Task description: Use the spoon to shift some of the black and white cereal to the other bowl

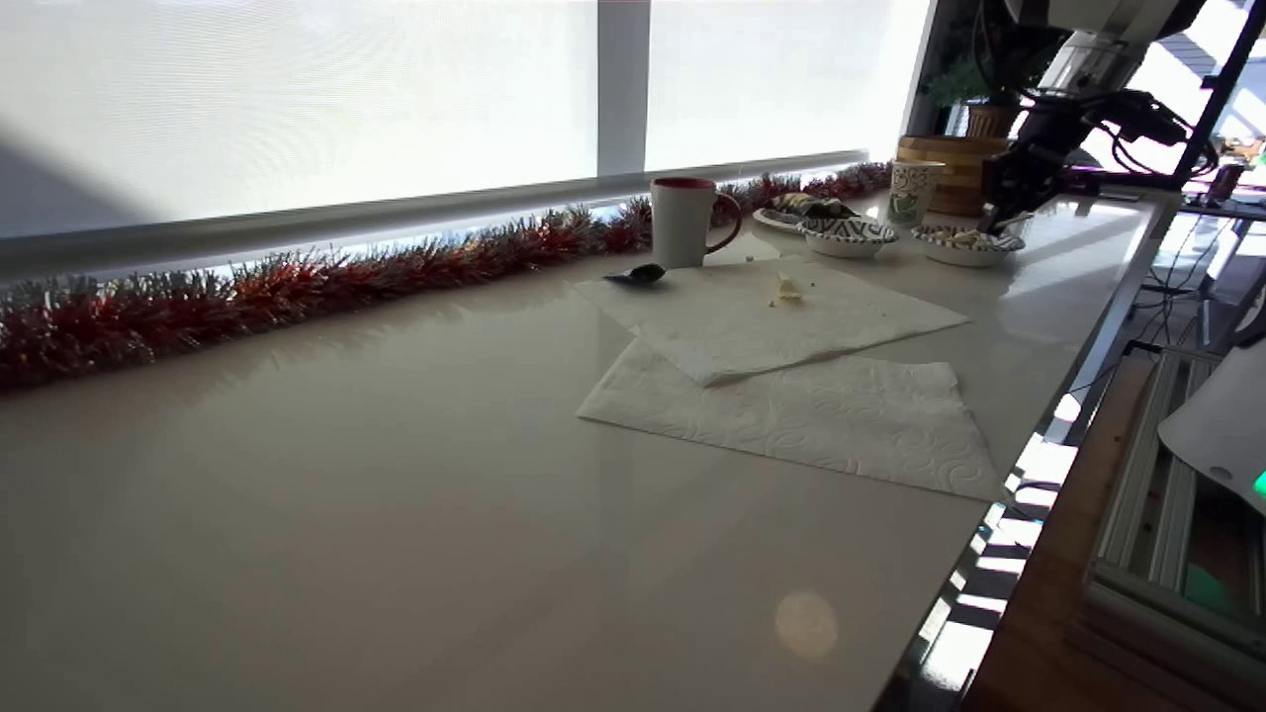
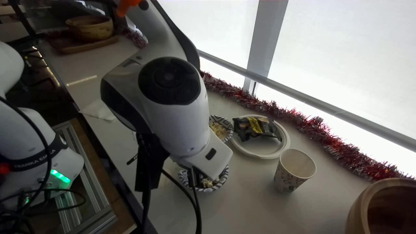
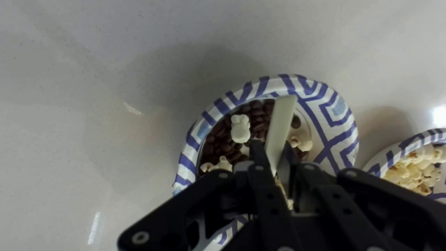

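Note:
My gripper (image 3: 273, 153) is shut on the spoon (image 3: 281, 122), whose pale flat handle sticks out between the fingertips. What part of the spoon lies lower down is hidden by the fingers. Directly beneath is a paper bowl (image 3: 324, 101) with a blue and white pattern. It holds the black and white cereal (image 3: 224, 144): dark bean-like pieces with a few white puffed ones on top. The other bowl (image 3: 374, 167), patterned alike, holds pale popcorn-like pieces (image 3: 414, 170) at the right edge of the wrist view. In an exterior view the gripper (image 1: 994, 213) reaches down into the nearer bowl (image 1: 964, 255).
Close by stand a paper cup (image 2: 294, 170), a plate (image 2: 260, 151) bearing a black packet (image 2: 256, 128), and a wooden bowl (image 2: 360, 201). A mug (image 1: 682, 225), paper towels (image 1: 791, 316) and a dark pointed object (image 1: 638, 274) lie farther along. Tinsel (image 1: 475, 247) lines the window side.

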Available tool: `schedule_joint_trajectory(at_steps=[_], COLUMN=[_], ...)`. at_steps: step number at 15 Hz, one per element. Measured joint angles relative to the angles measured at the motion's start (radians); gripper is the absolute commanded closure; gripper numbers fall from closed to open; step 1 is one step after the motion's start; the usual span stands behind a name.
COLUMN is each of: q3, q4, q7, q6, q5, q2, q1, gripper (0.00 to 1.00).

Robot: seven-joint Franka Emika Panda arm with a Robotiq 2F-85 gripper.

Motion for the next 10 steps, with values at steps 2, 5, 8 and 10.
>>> schedule_joint_trajectory(at_steps=[2,5,8,10], q3=[0.003,0.004,0.003,0.002], q4=[-0.010,-0.028,-0.049,-0.065], q7=[-0.034,-0.088,-0.148,-0.184], q6=[0.022,0.061,0.107,0.136], q5=[0.000,0.000,0.000,0.000], q2=[0.000,0.000,-0.003,-0.008], q1=[-0.001,-0.002,-0.002,-0.002], gripper=[0.97,0.97,0.97,0.97])
